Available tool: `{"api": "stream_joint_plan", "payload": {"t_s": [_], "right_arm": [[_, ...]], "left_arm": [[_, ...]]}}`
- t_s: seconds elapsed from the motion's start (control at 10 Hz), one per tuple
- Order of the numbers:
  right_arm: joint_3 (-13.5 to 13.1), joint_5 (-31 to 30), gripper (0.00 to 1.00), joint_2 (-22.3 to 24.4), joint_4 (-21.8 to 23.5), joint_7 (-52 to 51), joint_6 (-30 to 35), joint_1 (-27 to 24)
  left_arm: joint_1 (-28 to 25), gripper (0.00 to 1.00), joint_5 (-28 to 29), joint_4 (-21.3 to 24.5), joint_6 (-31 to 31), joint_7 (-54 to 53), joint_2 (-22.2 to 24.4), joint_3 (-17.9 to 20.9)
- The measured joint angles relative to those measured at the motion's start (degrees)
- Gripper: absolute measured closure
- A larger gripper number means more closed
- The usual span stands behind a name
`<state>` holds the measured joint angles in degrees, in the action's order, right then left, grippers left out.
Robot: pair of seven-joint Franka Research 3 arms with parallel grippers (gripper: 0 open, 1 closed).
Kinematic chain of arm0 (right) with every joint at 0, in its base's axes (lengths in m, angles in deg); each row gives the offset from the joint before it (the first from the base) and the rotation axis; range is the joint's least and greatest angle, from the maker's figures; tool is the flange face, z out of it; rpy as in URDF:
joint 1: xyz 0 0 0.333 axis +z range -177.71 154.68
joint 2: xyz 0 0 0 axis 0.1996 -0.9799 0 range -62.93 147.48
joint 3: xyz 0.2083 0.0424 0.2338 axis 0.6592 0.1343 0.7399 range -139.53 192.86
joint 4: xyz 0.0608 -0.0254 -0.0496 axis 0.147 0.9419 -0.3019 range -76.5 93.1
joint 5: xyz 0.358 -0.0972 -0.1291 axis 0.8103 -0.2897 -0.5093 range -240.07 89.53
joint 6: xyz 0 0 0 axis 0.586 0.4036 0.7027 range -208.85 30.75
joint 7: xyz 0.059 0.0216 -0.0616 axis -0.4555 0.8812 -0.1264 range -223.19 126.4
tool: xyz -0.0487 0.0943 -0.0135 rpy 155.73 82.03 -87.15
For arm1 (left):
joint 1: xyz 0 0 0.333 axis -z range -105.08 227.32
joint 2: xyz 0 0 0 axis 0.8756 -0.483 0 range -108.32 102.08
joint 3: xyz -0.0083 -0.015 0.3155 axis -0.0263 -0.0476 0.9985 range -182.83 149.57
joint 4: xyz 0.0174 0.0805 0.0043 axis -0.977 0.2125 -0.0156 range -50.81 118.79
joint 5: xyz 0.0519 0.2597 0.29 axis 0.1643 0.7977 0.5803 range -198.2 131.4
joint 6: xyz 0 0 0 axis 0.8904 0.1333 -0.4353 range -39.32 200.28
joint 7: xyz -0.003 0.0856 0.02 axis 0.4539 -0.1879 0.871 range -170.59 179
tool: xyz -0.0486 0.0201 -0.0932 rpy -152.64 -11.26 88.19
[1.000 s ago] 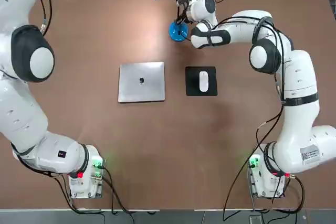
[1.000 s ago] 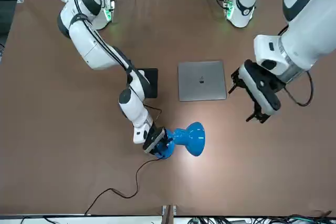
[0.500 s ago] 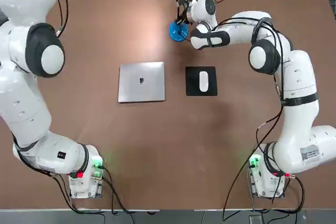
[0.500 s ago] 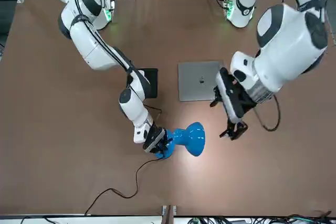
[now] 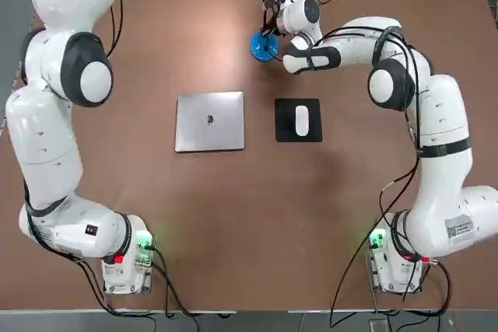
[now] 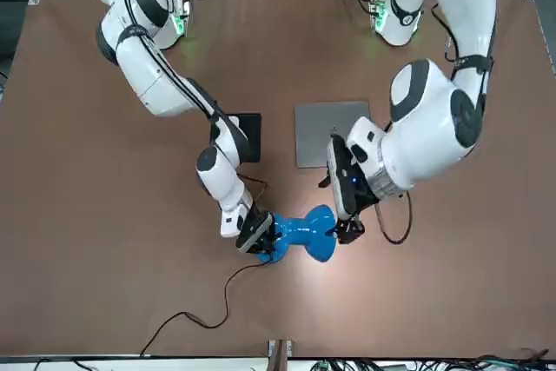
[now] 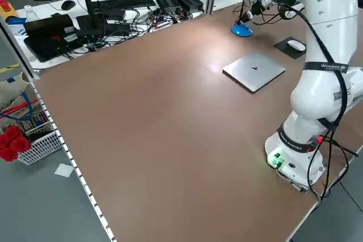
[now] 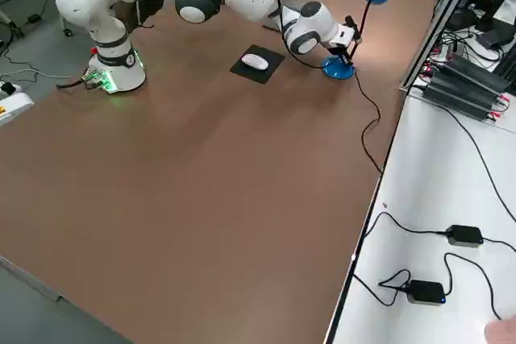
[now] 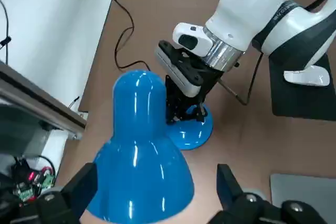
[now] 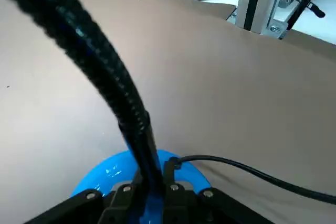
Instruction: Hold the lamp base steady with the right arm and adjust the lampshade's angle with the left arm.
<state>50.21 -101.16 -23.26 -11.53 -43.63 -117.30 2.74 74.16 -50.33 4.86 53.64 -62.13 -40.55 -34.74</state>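
Top view: right gripper sits over the lamp base, anchoring it for the tilt

Front view: left gripper is beside the lampshade, presumably to take it from the outer side

Left wrist view: its fingers stand spread, the shade between and beyond them, apparently ungripped

Right wrist view: fingers pinched on the black neck just above the base, likely so turning the shade won't drag it
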Motion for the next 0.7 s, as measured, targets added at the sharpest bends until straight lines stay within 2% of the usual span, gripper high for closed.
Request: {"api": "stream_joint_plan", "payload": {"t_s": [0.3,0.7], "right_arm": [[-0.76,0.0,0.85,0.0,0.29,0.07,-1.37,0.42],[-1.25,0.0,0.85,-0.01,0.48,0.12,-2.24,0.66]], "left_arm": [[0.38,0.01,-0.02,-2.29,0.14,-6.17,-1.31,-0.34],[1.15,0.0,-4.29,-3.04,0.97,-6.25,-2.69,-0.88]]}}
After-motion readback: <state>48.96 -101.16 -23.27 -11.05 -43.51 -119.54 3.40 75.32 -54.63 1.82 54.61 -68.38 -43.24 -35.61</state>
